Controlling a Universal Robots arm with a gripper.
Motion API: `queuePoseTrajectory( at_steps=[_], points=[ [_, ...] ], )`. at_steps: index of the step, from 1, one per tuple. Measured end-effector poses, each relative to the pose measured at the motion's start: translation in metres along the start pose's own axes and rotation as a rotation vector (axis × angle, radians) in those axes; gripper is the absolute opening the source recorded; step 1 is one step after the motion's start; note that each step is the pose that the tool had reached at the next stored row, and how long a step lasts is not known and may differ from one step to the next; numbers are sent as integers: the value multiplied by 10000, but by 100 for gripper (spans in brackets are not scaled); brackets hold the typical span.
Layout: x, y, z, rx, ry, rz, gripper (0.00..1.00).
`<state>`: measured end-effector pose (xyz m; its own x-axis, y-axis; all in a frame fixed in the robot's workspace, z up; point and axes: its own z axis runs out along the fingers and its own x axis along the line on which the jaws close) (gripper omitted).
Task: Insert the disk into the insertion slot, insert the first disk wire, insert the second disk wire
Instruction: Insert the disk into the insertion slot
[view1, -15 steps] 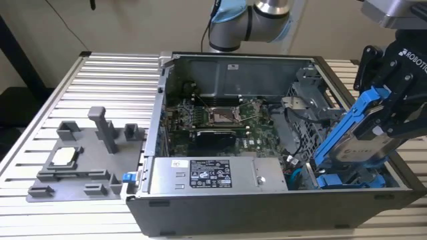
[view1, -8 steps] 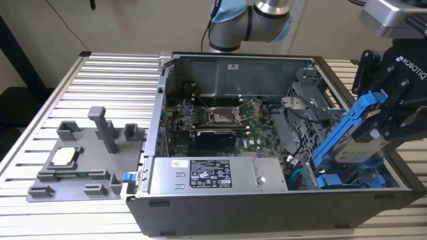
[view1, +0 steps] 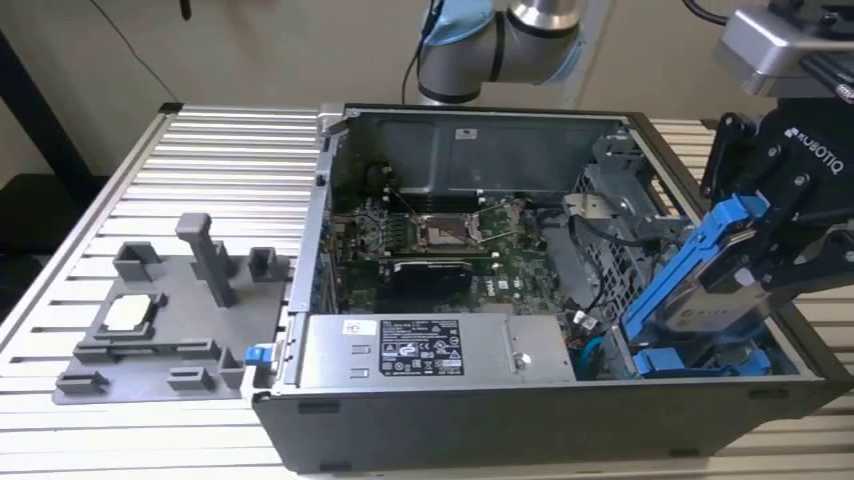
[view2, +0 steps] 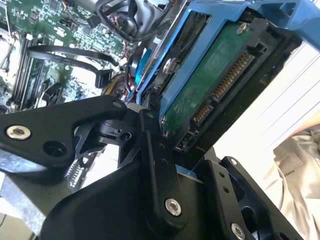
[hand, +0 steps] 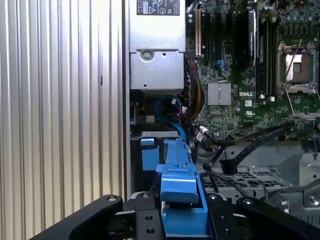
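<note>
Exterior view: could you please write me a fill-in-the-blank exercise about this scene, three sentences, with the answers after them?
1. The gripper holds the disk, which is clipped in a ___ frame.
2. In the exterior view, the grey fixture lies on the table, at the view's ___ of the case.
3. The case is ___, so its motherboard shows.
Missing words: blue; left; open.

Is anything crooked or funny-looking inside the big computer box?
Yes. The disk in its blue frame leans steeply, clamped in the gripper over the computer case at the exterior view's right, not lying flat inside. Nothing looks broken.
</note>
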<state>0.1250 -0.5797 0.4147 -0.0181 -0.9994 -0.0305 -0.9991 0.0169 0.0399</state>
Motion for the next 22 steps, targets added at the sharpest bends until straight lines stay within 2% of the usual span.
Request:
queuePoseTrajectory(
  at_steps=[11, 22],
  points=[
    [6, -5, 114, 0, 0, -1, 33],
    [11, -12, 292, 0, -1, 0, 33]
  ],
)
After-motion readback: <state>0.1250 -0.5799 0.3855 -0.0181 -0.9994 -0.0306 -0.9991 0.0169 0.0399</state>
